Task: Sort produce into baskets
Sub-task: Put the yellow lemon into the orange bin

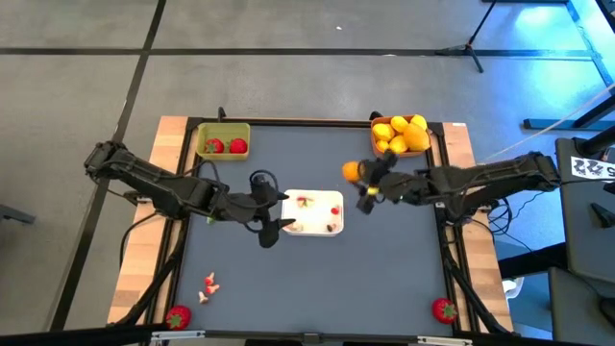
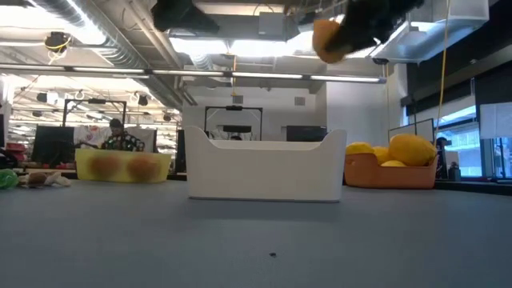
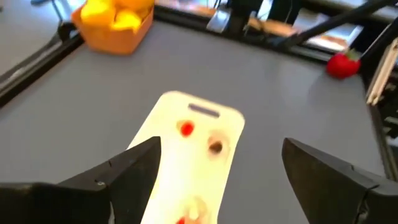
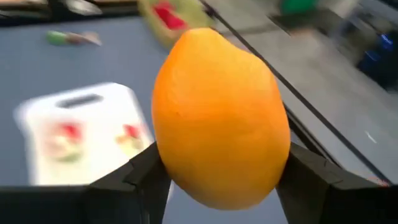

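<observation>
Our right hand (image 4: pixel 217 180) grips a smooth, oval orange fruit (image 4: pixel 219 115); left hand (image 3: pixel 217 168) gapes wide above the matte grey surface (image 1: pixel 384 269).

High cam looks straight down, whole table (image 1: pixel 384 279) and both arms in frame. Low cam sits at tabletop level, looking across at the white tray (image 2: pixel 264 170) side-on, room behind. Left wrist cam faces over the tray toward the orange basket (image 3: pixel 115 28). Right wrist cam is tight on an orange fruit (image 4: pixel 221 118). All four views share the tray.
</observation>
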`<action>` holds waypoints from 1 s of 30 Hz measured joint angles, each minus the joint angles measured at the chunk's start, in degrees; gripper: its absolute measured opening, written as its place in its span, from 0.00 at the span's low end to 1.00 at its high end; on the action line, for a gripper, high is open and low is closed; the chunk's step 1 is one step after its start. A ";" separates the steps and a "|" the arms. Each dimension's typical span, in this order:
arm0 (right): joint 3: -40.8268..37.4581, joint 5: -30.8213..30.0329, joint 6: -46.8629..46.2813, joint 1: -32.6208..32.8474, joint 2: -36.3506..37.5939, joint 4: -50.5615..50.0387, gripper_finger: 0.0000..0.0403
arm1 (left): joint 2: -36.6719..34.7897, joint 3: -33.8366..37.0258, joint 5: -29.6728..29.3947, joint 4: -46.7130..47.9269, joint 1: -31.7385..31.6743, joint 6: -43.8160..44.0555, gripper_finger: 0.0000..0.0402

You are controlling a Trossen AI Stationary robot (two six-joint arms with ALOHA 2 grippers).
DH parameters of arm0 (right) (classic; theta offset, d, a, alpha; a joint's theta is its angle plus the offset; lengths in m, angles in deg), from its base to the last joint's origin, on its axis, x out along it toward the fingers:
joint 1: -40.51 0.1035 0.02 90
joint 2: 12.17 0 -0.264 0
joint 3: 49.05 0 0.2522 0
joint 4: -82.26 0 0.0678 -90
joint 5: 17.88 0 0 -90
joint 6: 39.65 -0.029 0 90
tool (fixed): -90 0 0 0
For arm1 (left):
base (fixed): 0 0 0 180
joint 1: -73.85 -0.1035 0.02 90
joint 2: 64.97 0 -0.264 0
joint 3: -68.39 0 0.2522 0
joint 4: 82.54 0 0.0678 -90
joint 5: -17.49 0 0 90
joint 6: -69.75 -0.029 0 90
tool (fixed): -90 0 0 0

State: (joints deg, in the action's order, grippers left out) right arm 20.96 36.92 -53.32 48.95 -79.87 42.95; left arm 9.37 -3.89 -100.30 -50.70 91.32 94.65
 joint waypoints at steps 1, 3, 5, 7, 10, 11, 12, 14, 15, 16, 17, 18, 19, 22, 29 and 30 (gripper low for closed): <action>0.00 -0.37 -1.35 -1.31 1.05 -2.62 0.57 | 0.03 0.00 0.01 1.15 0.00 0.58 0.82; 0.00 -0.35 -3.94 -4.35 2.73 -7.92 0.57 | 0.15 0.00 0.07 2.78 0.00 1.21 0.82; 0.00 -0.20 -5.88 -7.96 3.90 -12.54 0.57 | 0.15 0.00 0.09 3.25 0.00 1.70 0.82; 0.00 0.13 -7.25 -11.92 4.41 -16.80 0.57 | 0.13 0.00 0.09 3.84 0.00 1.76 0.82; -0.02 1.47 -7.96 -18.26 4.18 -21.31 0.57 | 0.15 0.00 0.09 3.93 0.02 1.76 0.82; -0.01 1.92 -8.01 -20.42 3.84 -22.21 0.57 | 0.13 0.00 0.09 3.94 0.02 1.76 0.82; -0.01 2.35 -8.02 -22.55 3.52 -22.66 0.57 | 0.13 -0.02 0.09 3.96 0.02 1.76 0.82; -0.02 3.54 -8.03 -26.70 2.60 -23.37 0.57 | 0.13 0.00 0.09 4.06 0.02 1.76 0.82; -0.02 4.32 -8.05 -28.77 2.16 -23.51 0.57 | 0.13 -0.01 0.09 4.03 0.02 1.76 0.82; -0.02 5.17 -8.05 -30.76 1.66 -23.65 0.57 | 0.13 -0.01 0.09 4.03 0.04 1.76 0.82; -0.02 6.18 -8.25 -32.71 1.07 -23.95 0.57 | 0.13 -0.02 0.09 4.03 0.04 1.76 0.82; -0.02 7.12 -8.62 -34.77 0.37 -24.37 0.57 | 0.13 -0.02 0.09 4.05 0.04 1.76 0.82; -0.04 7.82 -8.85 -36.72 -0.44 -24.61 0.57 | 0.13 -0.02 0.09 4.05 0.04 1.76 0.82; -0.04 10.37 -8.82 -42.34 -2.85 -24.50 0.57 | 0.13 -0.02 0.09 4.05 0.04 1.76 0.82; -0.09 14.69 -6.47 -50.55 -9.06 -21.59 0.57 | 0.13 -0.02 0.11 4.05 0.04 1.11 0.82; -0.09 15.42 -5.96 -51.10 -9.74 -20.69 0.57 | 0.13 -0.02 0.11 4.05 0.04 0.69 0.82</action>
State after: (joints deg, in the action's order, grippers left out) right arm 20.87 52.34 -59.28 -2.15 -89.60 22.26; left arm 9.50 -3.91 -100.19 -46.65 91.37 95.33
